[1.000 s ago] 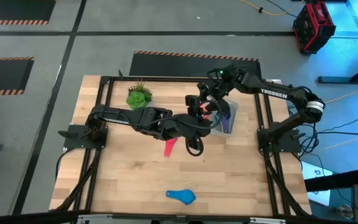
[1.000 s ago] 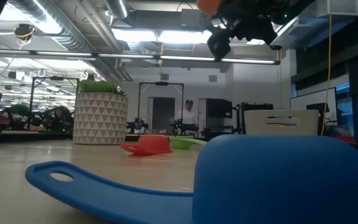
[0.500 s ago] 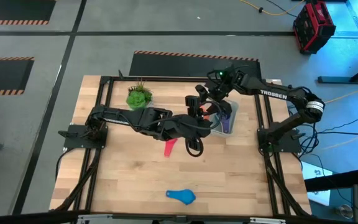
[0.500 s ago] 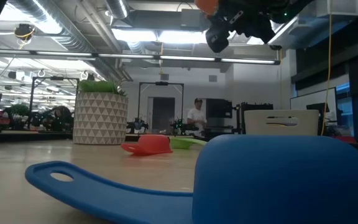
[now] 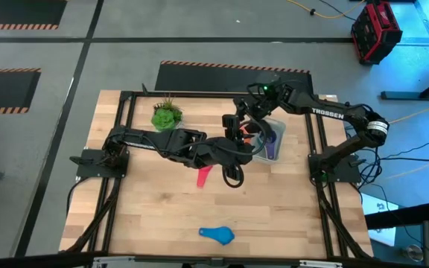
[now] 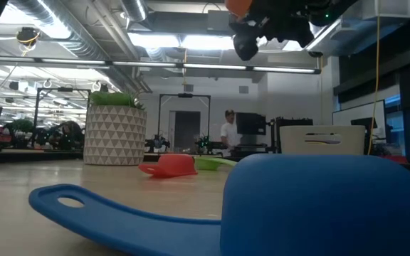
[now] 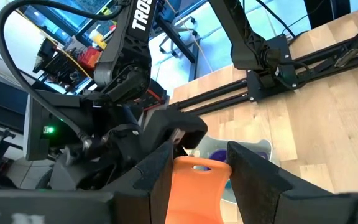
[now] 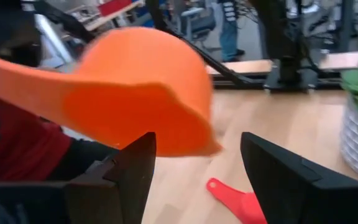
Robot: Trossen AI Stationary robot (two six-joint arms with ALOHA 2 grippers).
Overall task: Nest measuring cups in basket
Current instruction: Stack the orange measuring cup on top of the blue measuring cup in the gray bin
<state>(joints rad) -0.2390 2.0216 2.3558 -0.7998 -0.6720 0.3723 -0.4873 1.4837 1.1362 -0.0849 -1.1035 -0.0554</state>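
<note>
L gripper [image 7: 194,180] was clamped on the orange cup's [image 7: 191,186] handle; R gripper [image 8: 194,165], jaws apart, hovered by its bowl w/o closing (handoff step, I judged). Basket [image 5: 277,128] sat just beyond. Next: R shuts, L lets go. Blue cup [image 5: 218,235] lay well in front.
</note>
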